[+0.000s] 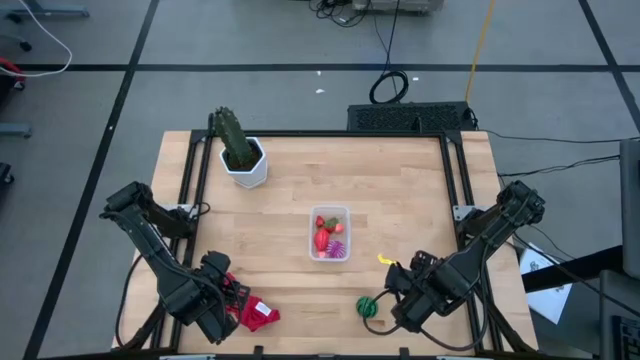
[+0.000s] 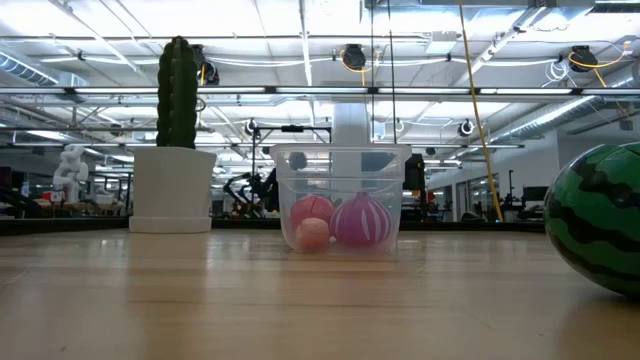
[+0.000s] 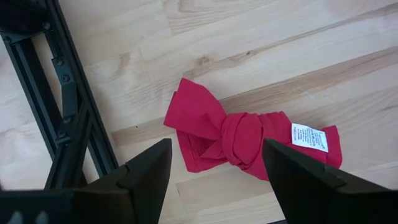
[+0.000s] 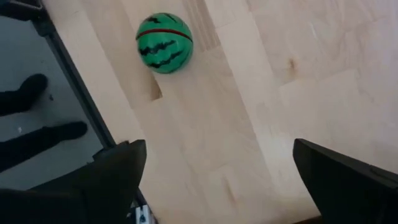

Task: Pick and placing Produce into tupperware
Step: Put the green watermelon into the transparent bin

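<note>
Near the table's front edge, the right gripper (image 4: 214, 180) is hovering with its fingers spread wide and holding nothing, the watermelon (image 4: 164, 43) lying just ahead of it on the bare wood. Mid-table, the tub (image 1: 329, 233) is already holding red pieces and the purple ball (image 2: 362, 220). To do this well, I judge the gripper should be centring over the watermelon, descending squarely and closing gently, since a ball rolls easily. At front left, the left gripper (image 3: 214, 174) is waiting open above the cloth (image 3: 242, 137).
</note>
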